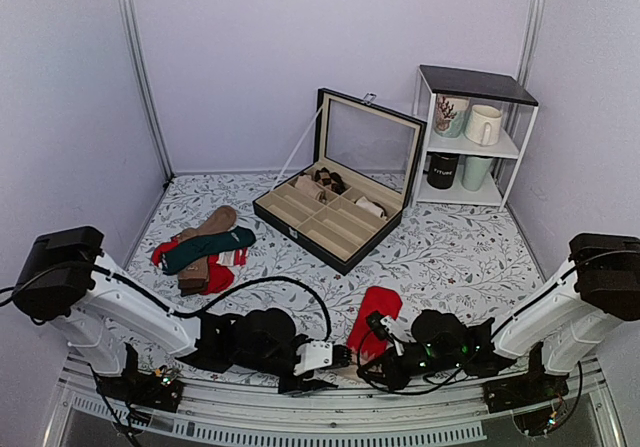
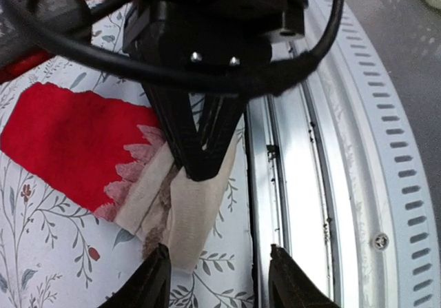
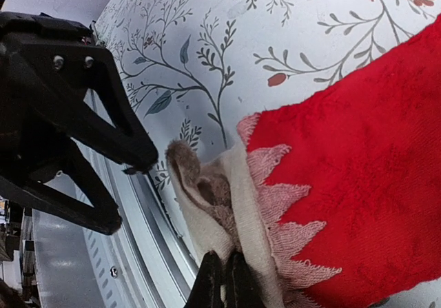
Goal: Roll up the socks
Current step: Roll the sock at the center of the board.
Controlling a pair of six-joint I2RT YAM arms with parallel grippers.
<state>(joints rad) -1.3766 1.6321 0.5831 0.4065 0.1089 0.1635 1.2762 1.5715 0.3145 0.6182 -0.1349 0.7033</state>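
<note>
Socks: the red socks (image 1: pixel 378 309) lie flat on the floral table (image 1: pixel 450 257) near its front edge, between the two arms, with the beige cuff (image 2: pixel 182 218) toward the metal rail (image 2: pixel 289 184)
Right gripper: the right gripper (image 3: pixel 222 267) has its jaws together, pinching a raised fold of the cuff
Left gripper: the left gripper (image 2: pixel 219 277) has its jaws apart and empty, just beside the cuff's free corner
Handling: light, soft, fuzzy knit that will likely bunch and sag, not hold shape
Where to hold: the cuff edge, through both layers, so the roll starts tight
Unclear: the pinch possibly catches one layer only; the view is too close to tell
</note>
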